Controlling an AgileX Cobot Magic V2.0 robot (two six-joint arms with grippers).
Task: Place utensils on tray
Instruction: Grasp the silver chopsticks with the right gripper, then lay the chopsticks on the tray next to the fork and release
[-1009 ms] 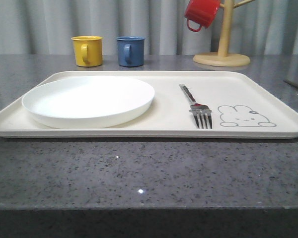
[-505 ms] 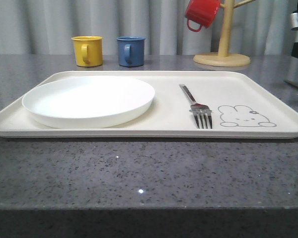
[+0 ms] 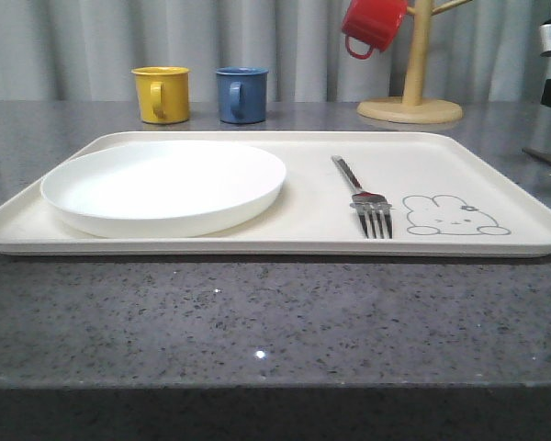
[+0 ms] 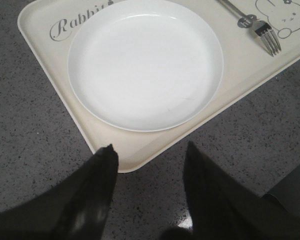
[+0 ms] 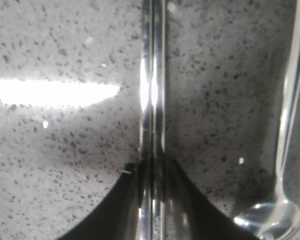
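In the front view the cream rectangular tray (image 3: 285, 241) lies on the grey speckled counter (image 3: 257, 322), and it carries one of the utensils. The shallow white plate (image 3: 163, 186) sits on the tray at about 9 o'clock from the tray's centre, and the steel fork (image 3: 363, 197) lies at about 3 o'clock from the plate, its tines toward the camera, just beside the bunny drawing (image 3: 455, 217). Behind the tray, at about 11 o'clock, stand a yellow mug (image 3: 161, 94) and a blue mug (image 3: 241, 94) near each other. At about 1 o'clock a red mug (image 3: 374, 25) hangs on the wooden mug tree (image 3: 411, 92). In the left wrist view the left gripper (image 4: 149, 152) hovers over the counter just off a corner of the tray, its two dark fingers spread apart and holding nothing. In the right wrist view the right gripper (image 5: 152, 165) is closed tightly around the pair of metal chopsticks (image 5: 153, 75), which stretch away from the fingers over the counter. The steel spoon (image 5: 282, 150) lies on the counter beside them, not touching.
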